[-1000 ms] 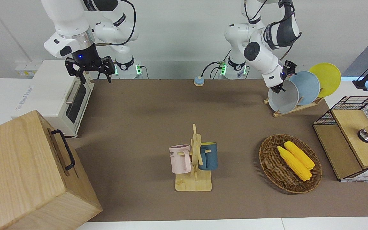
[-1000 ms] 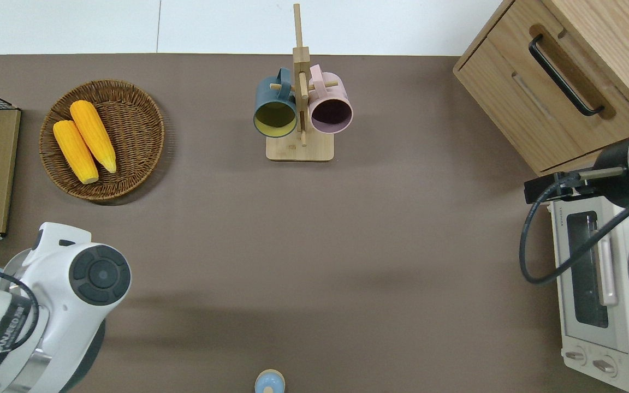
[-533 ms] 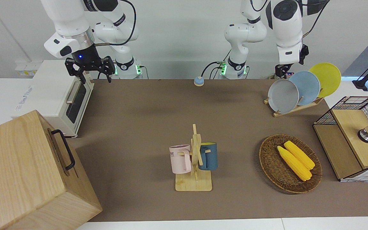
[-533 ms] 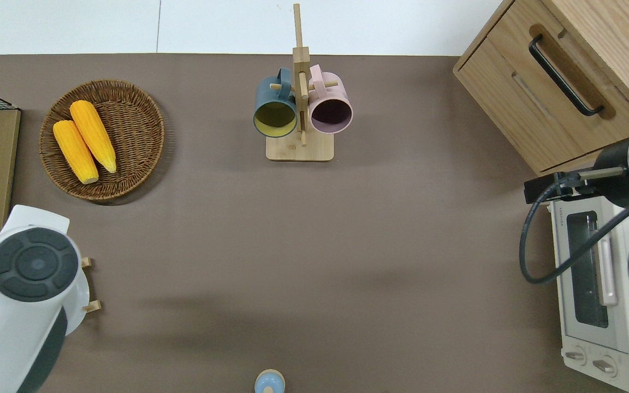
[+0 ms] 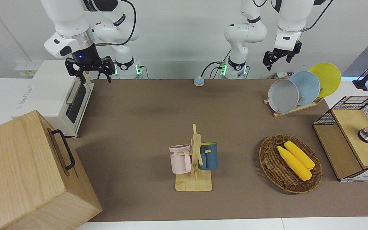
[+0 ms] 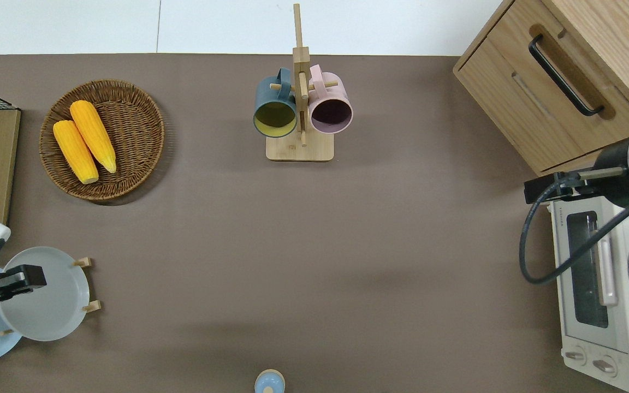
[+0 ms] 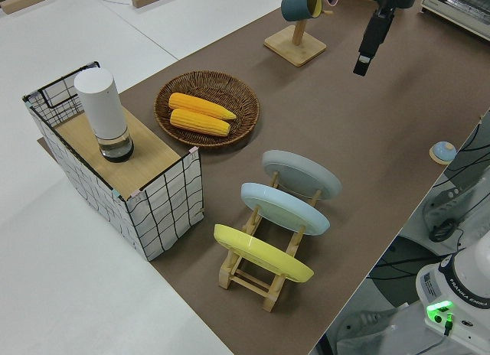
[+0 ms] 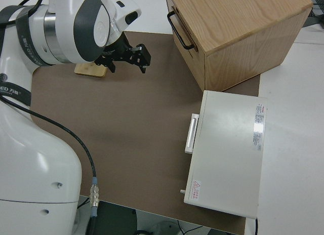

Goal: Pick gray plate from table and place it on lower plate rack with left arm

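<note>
The gray plate (image 5: 283,95) stands tilted in the lowest end slot of the lower plate rack (image 5: 294,109), at the left arm's end of the table. It also shows in the overhead view (image 6: 47,297) and the left side view (image 7: 301,174). A light blue plate (image 5: 308,86) and a yellow plate (image 5: 327,78) stand in the higher slots. My left gripper (image 5: 279,63) is open and empty, up in the air over the gray plate (image 6: 6,284). My right gripper (image 5: 89,68) is open and parked.
A wicker basket (image 5: 267,159) with two corn cobs lies farther from the robots than the rack. A wire-and-wood crate (image 5: 347,127) stands beside it. A mug tree (image 5: 194,159) stands mid-table. A toaster oven (image 5: 53,92) and a wooden cabinet (image 5: 18,172) stand at the right arm's end.
My left gripper was at the gray plate's rim on the rack. It has let go and risen well above the rack. The plate stays in its slot. The right arm has not moved.
</note>
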